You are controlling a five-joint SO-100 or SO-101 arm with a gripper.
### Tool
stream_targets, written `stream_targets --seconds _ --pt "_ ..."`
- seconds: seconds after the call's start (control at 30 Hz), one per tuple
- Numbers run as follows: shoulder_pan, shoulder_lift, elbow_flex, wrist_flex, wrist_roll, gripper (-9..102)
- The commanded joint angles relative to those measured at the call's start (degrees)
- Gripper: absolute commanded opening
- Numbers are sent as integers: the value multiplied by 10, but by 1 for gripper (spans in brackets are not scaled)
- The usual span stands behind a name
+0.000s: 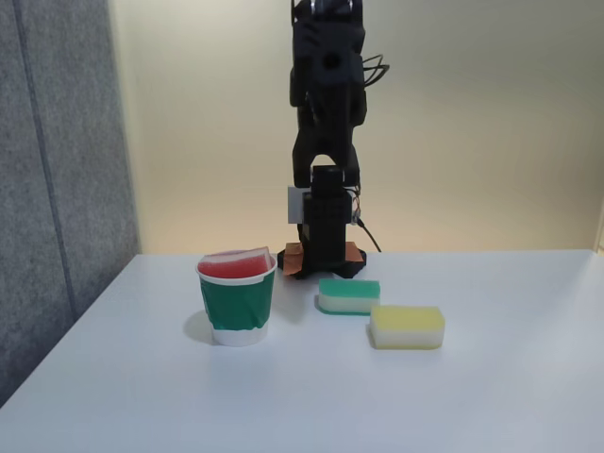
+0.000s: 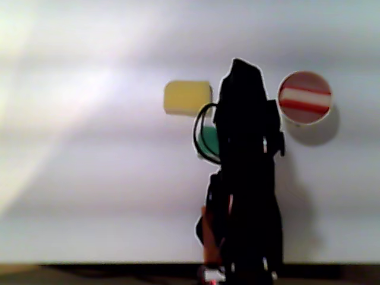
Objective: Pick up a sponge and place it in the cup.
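Note:
The red-and-white sponge (image 1: 236,263) sits tilted inside the green paper cup (image 1: 238,308), its top edge poking above the white rim. From above, the sponge (image 2: 304,98) shows as red and white stripes inside the round cup (image 2: 304,122). The black arm is raised high at the back of the table, with my gripper (image 1: 326,255) far above the arm's base, out of the front camera's view. Its fingers blend into the dark body, so its state is unclear. Nothing shows in its grasp.
A green-and-white sponge (image 1: 349,295) lies on the white table (image 1: 472,396) right of the cup, and a yellow-and-white sponge (image 1: 407,327) lies in front of it. In the other view the arm (image 2: 243,178) partly hides the green sponge (image 2: 208,140). A grey partition (image 1: 57,189) stands at left.

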State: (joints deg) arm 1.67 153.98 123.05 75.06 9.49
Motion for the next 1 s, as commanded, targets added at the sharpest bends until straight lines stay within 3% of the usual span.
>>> stream_targets --seconds 0.0,0.43,0.8,0.97 --pt "-7 44 58 -12 11 0" --pt "16 225 308 -33 -45 0" --pt "15 329 417 -10 -49 0" --pt "14 329 465 -40 -65 0"
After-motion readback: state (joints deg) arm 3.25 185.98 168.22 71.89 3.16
